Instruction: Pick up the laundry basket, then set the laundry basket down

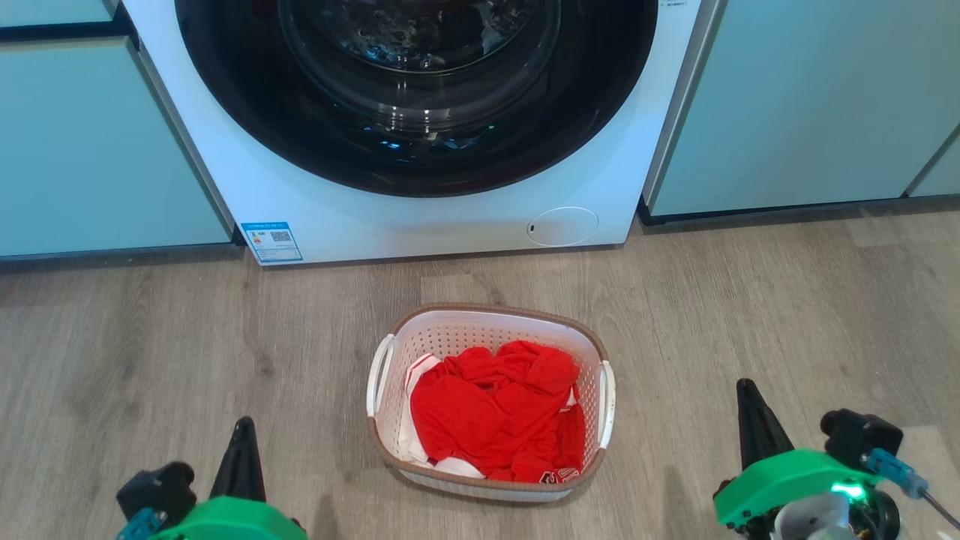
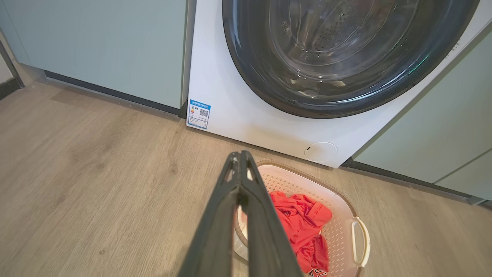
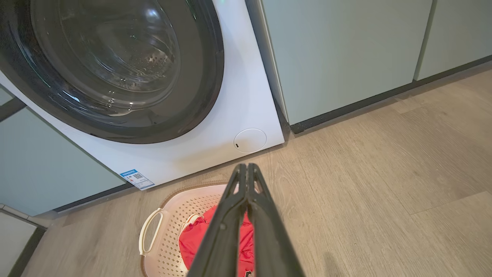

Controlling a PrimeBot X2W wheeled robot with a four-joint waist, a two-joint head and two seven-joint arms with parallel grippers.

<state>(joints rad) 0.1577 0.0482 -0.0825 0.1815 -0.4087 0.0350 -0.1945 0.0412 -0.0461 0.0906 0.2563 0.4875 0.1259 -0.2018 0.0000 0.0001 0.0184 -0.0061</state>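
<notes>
Lift not started
White perforated plastic laundry basket (image 1: 487, 330), brown-rimmed, rests between left gripper (image 1: 241, 433) and right gripper (image 1: 746, 396), both closed empty

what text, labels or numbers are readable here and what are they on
Sticker on the washing machine, low on its front: a QR code and print, too small to read.
White marking on the red garment in the laundry basket: cut off by folds, unreadable.
No text can be quoted.
</notes>
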